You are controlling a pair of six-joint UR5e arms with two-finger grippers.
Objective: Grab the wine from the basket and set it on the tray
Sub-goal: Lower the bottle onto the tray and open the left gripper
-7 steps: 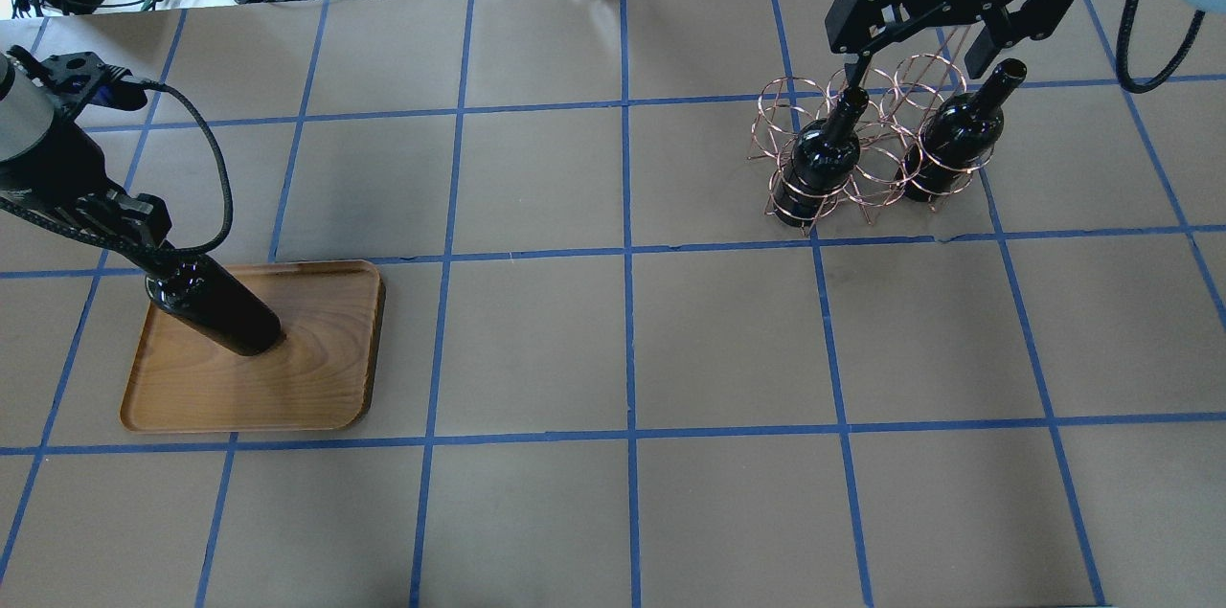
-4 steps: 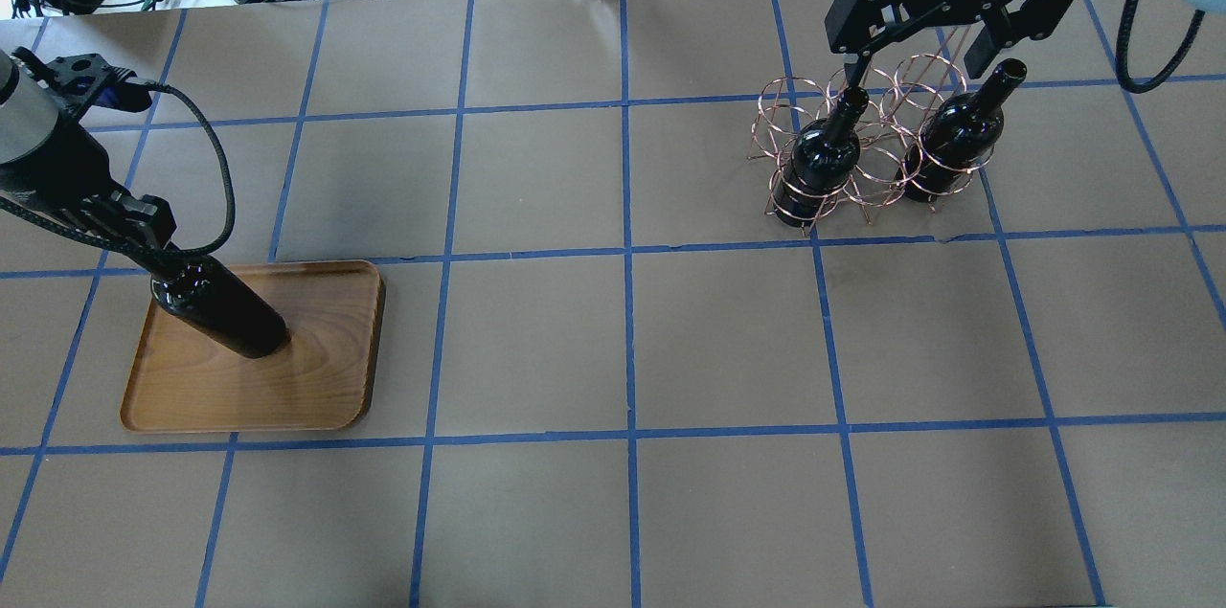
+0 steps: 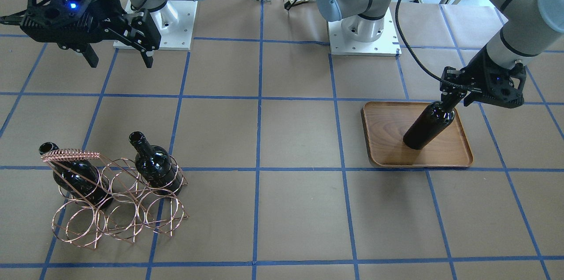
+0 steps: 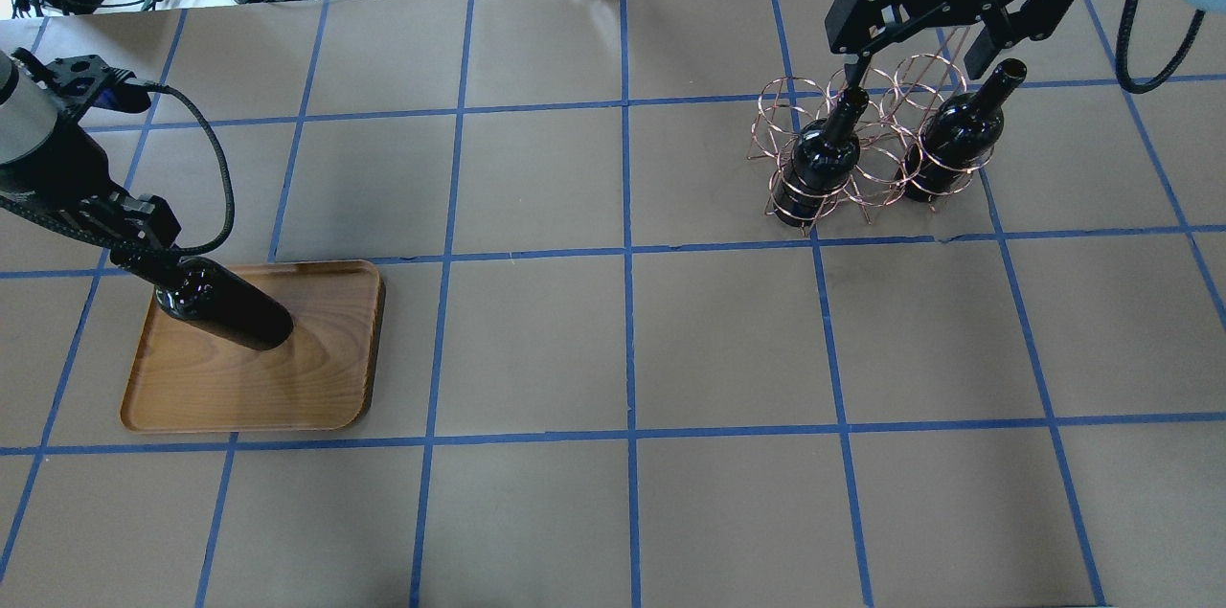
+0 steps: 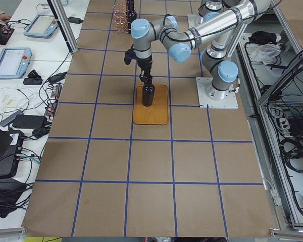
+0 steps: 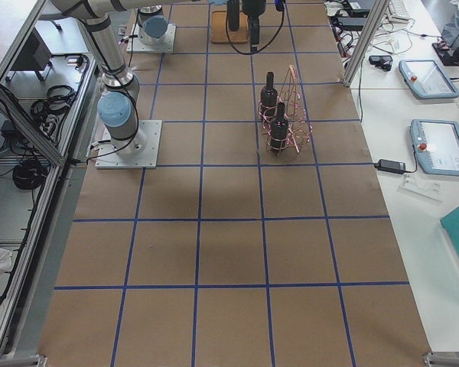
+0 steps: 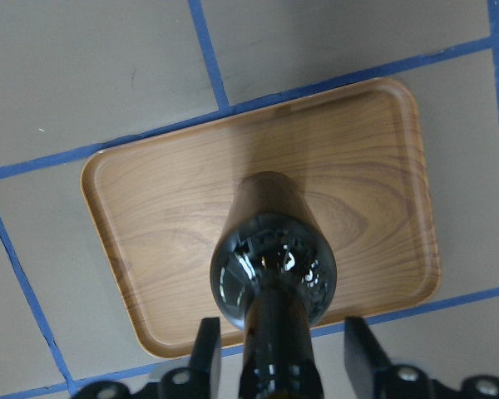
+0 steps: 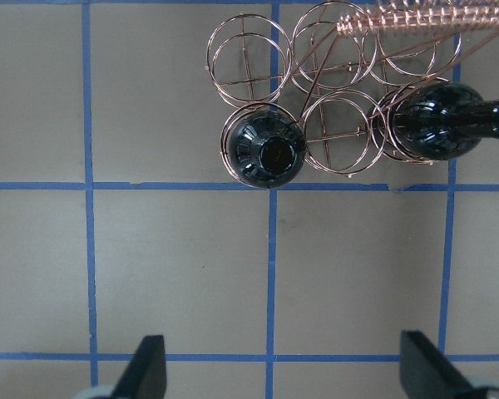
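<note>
Overhead, the right gripper [image 4: 924, 67] reads "2F Adaptive", its fingers spread wide above the basket [image 3: 70, 154]. The left gripper [image 7: 281, 328] flanks the neck of the wine [image 4: 225, 311]; whether it clamps, I cannot tell. The bottle stands mid-tray [image 4: 321, 383], off the rim, with open table [image 4: 613, 349] beyond.

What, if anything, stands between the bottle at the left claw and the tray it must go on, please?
Nothing visible does. The bottle is over the tray's middle, neck between the left claw's fingers, and the wood around it is bare. Whether its base touches is unclear.
</note>
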